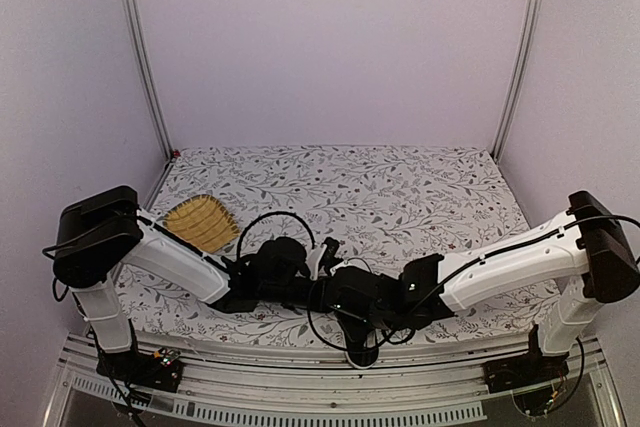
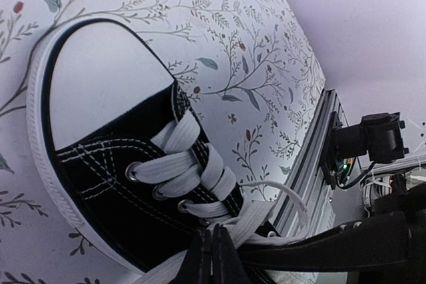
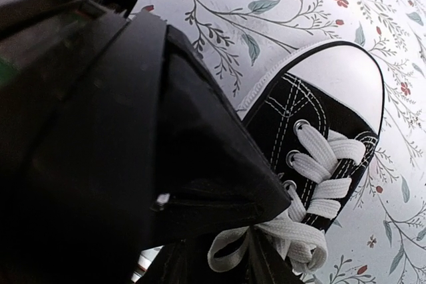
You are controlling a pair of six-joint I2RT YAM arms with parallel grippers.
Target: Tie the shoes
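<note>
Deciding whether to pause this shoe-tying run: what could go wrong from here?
1. Left hand is shut on a lace right at the shoe. Nothing pins the shoe, so a pull may drag it, and the table edge is close.
2. Right hand stands open around a loop; closing off-centre could miss it.
3. Both hands crowd over the shoe; they may collide.

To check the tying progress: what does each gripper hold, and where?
Left gripper: shut on a white lace of the shoe, near the top eyelets. Right gripper: a lace loop lies between its fingers; grip cannot be told.
</note>
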